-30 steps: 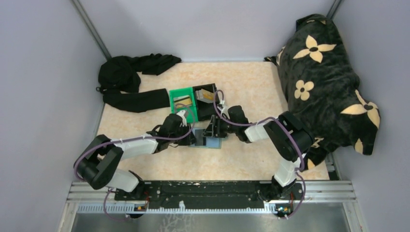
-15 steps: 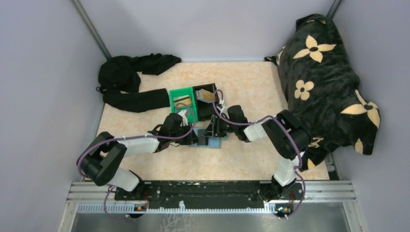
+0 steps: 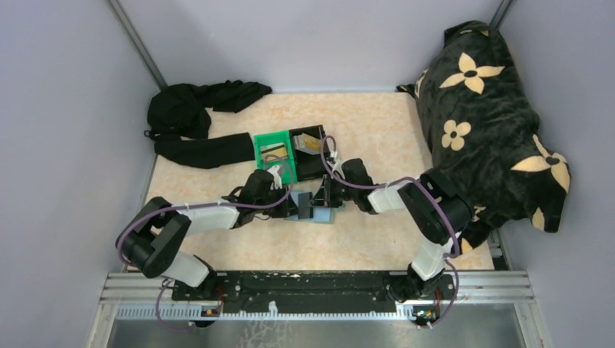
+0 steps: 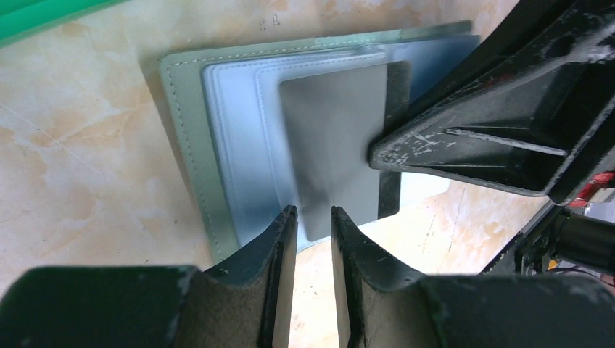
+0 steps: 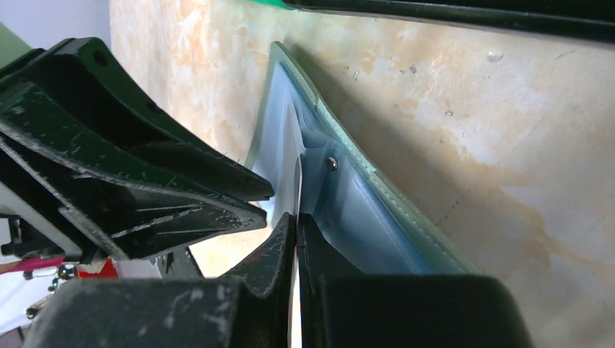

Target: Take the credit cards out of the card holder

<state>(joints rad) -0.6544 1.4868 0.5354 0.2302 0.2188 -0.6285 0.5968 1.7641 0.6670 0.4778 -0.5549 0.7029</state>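
Between the pressed-together fingers of the right gripper [image 5: 296, 221] runs a thin pale sliver, the edge of a grey card [image 4: 330, 138] seen end-on. The jaws are closed on it with no gap showing. In the left wrist view these fingers meet at the card's right edge, about halfway along it.

The card lies on the open card holder [image 4: 239, 152], partly drawn out of the pale blue inner pocket. A darker strip shows along its right side.

The left gripper [image 4: 312, 215] stands over the card holder's near edge with its fingers a little apart. The card's lower corner shows in the gap, and nothing looks clamped between them. From the right wrist view their tips appear to rest on the holder's pale inner panel.

The card holder lies spread open on the marbled table [image 4: 80, 145], about at its middle between the two arms. Its grey-green outer skin shows as a stitched border around the inside.

Just behind it a green bin [image 3: 272, 139] and a black bin [image 3: 313, 165] stand side by side, and a tan-gold card [image 3: 310, 143] lies in the black one. A heap of black cloth [image 3: 192, 119] lies at the far left corner. A black blanket with cream flowers [image 3: 486, 109] fills the right side.
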